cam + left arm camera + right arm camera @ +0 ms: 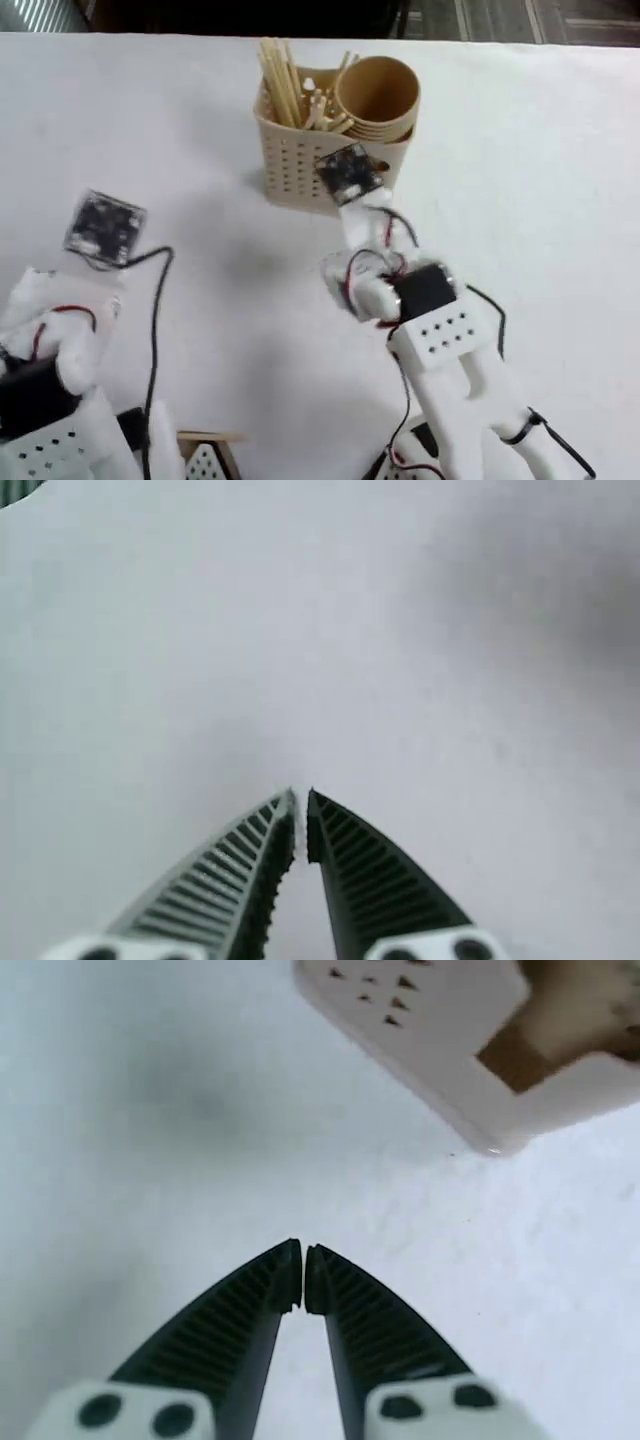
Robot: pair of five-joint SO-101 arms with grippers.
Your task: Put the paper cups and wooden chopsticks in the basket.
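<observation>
You look down on a white table (520, 150) with a pale perforated basket (300, 170) at its far middle. The wooden chopsticks (282, 85) stand on end in one side of the basket, their long axis nearly upright and leaning a little outward. A nested stack of paper cups (378, 95) sits mouth-up in the other side, touching the chopsticks.

Your right arm is the nearer one, and its wrist sits just in front of the basket's near wall. In its wrist view, the right gripper (302, 1278) has its dark ribbed fingers pressed together at the tips and holds nothing. The basket's corner (450, 1050) lies ahead of those tips and off to one side, apart from them.

Your left arm sits well away at the near left of the table. The left gripper (300, 825) is likewise pinched closed and holds nothing, with bare tabletop beneath it.

With both kinds of item inside the basket, the task looks complete. Any coming move by the right arm is probably a retreat, and it should pull straight back from the basket wall so it does not nudge it.
</observation>
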